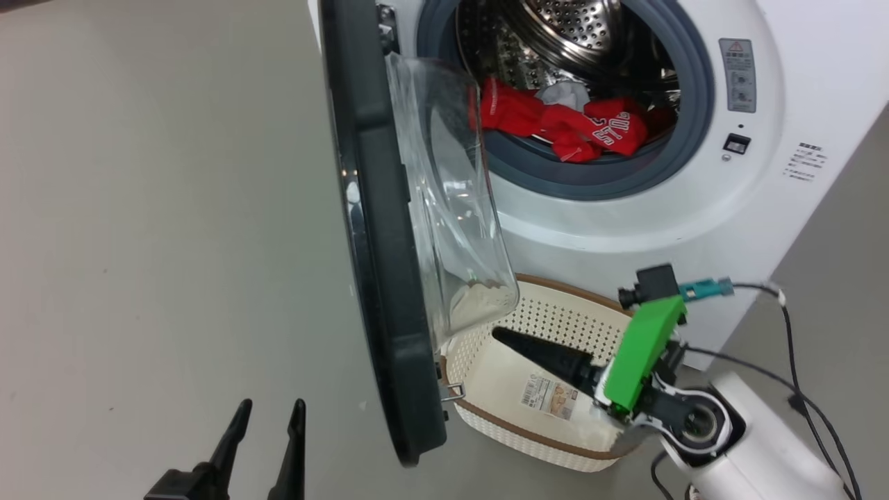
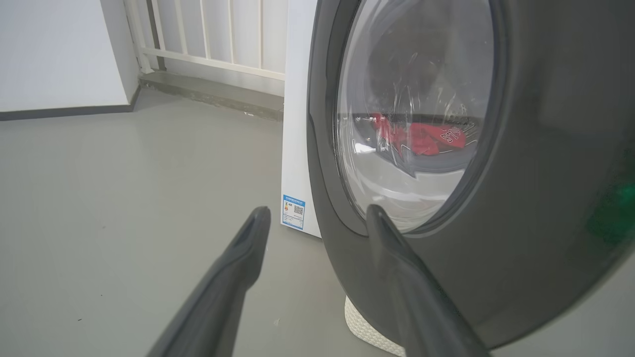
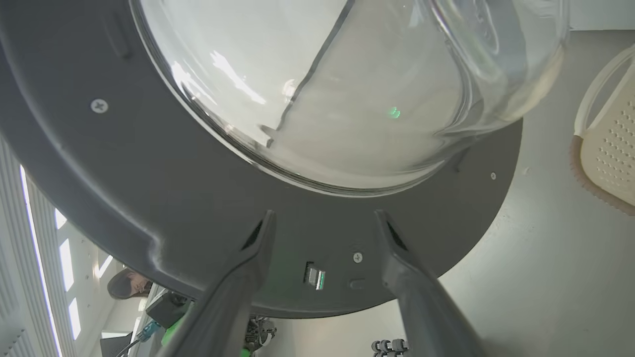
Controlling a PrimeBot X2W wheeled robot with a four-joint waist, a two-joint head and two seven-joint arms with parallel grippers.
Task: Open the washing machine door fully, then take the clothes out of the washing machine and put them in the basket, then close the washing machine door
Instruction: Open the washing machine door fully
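Clearly the clothes [image 1: 528, 114] come next: a red heap with 1 white piece, lying in the drum's mouth and spilling onto the grey-blue gasket of the washing machine [image 1: 625, 229]. I judge them soft, light and limp, so they will drape and may drag on the gasket. A pinch on a raised fold at the near edge looks the best hold.

The washing machine door [image 1: 375, 229] stands swung out to the left, stiff on its hinge, and its glossy rim is probably slippery. The basket [image 1: 555, 312] sits on the floor just below the opening.

The right gripper [image 3: 325, 213] hangs over the basket, fingers apart and empty, facing the door's inner side. The left gripper [image 1: 273, 403], left of the door, is likewise spread and holds nothing.

White lettering on 1 red garment is upside down and folded, so I cannot read it surely. The basket's sticker [image 1: 550, 398], the grey warning label [image 1: 737, 75] and the blue label [image 2: 293, 211] are too small to read.
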